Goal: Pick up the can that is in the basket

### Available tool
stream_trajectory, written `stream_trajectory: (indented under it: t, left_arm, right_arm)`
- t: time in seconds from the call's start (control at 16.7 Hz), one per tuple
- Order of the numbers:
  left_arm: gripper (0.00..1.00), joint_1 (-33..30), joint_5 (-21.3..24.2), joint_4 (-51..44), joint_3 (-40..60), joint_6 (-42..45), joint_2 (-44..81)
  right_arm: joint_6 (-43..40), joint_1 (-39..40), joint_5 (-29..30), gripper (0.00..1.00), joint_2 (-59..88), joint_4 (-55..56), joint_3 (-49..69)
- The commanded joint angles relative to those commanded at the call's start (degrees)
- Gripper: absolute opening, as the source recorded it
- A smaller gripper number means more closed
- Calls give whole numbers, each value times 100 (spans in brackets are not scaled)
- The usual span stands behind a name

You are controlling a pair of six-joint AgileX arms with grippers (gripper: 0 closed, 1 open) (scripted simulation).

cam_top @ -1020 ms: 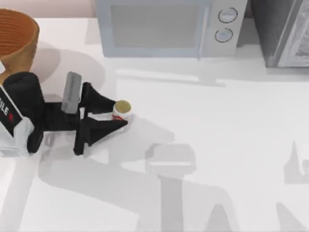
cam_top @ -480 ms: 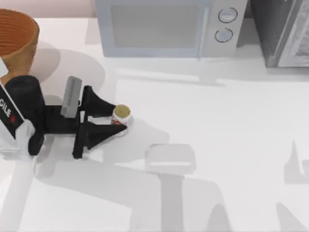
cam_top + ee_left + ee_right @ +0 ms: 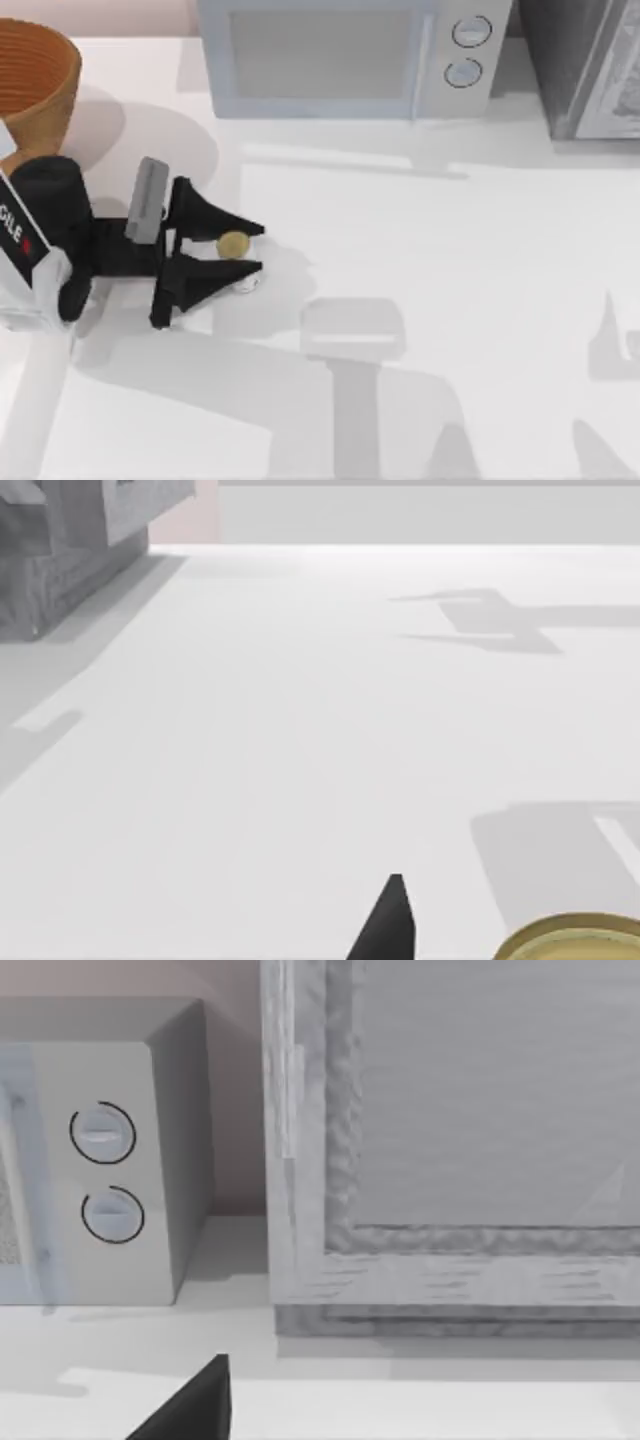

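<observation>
Your left gripper (image 3: 240, 248) is out over the left part of the white table (image 3: 450, 300), a bit nearer the back edge than the front. Its two black fingers (image 3: 215, 218) point toward the table's right side, and the can (image 3: 232, 244) sits between them. From above you see the can's round yellowish-gold end, with one finger on each side of it. The fingers are close in on the can, so the hand looks to be holding it. A small pale round bit shows on the table just beside the lower finger, near the can.

In your left wrist view, one black fingertip (image 3: 390, 925) pokes up and the can's (image 3: 570, 940) gold top peeks in beside it. The table stretches away behind them.

The can is not in the basket (image 3: 35, 85). The basket stands at the table's back left corner, well apart from the can, and its ribbed orange inside faces up.

A pale microwave (image 3: 345, 55) with two round knobs stands along the back edge, near the middle. A grey cabinet (image 3: 585, 65) stands at the back right corner.

Your right wrist view looks at the microwave's (image 3: 100, 1150) knobs and the grey cabinet (image 3: 450, 1140), with one dark finger (image 3: 195, 1405) low in the picture. You cannot tell whether the right hand is wide or narrow.
</observation>
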Motion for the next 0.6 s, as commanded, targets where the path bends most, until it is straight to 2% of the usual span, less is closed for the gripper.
stream_trajectory:
  t: [0.24, 0.6]
  left_arm:
    - [98, 0, 0, 0, 0, 0, 0]
    - [100, 0, 0, 0, 0, 0, 0]
  right_arm:
    - [0, 0, 0, 100, 0, 0, 0]
    - [0, 0, 0, 100, 0, 0, 0]
